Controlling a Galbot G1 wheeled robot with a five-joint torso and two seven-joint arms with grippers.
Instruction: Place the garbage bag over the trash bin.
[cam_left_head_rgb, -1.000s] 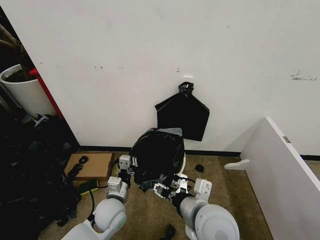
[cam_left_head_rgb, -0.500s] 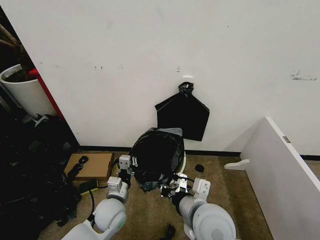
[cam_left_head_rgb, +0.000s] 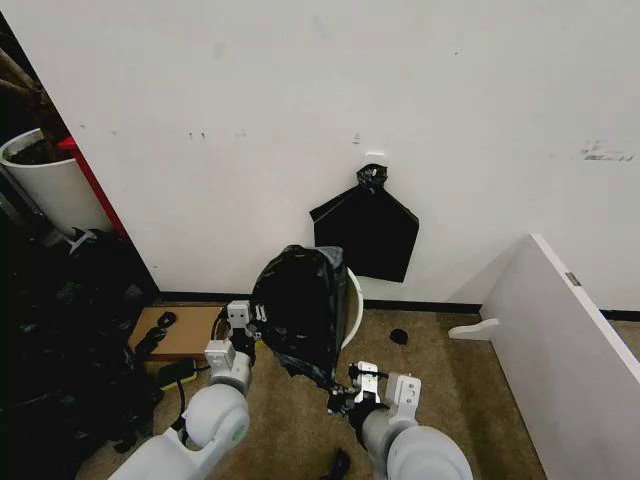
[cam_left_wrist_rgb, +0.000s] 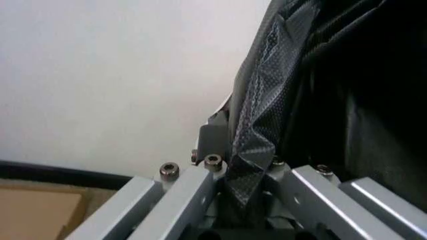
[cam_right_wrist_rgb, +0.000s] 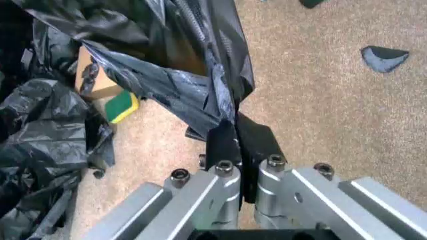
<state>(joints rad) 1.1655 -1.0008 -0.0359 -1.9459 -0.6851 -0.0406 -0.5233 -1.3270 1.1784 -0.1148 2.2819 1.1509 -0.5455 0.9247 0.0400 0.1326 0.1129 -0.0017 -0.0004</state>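
Center frame, the garbage bag (cam_left_head_rgb: 298, 310) is hanging glossy, crinkled and stretched tall, covering most of the white trash bin (cam_left_head_rgb: 353, 305). The left end effector (cam_left_head_rgb: 246, 322) is pinching its side edge; the right end effector (cam_left_head_rgb: 342, 392) is clamping its lower corner.

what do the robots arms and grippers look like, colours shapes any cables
Both arms are built from glossy white rounded shells with bulbous joints. The left gripper and right gripper have pale silver-grey blocky metal bodies with black fittings; in the wrist views, flat brushed-metal finger bars carry small hex-socket screws, and the fingers end in black pads. A thin black cable runs beside the left arm. No markings can be read.
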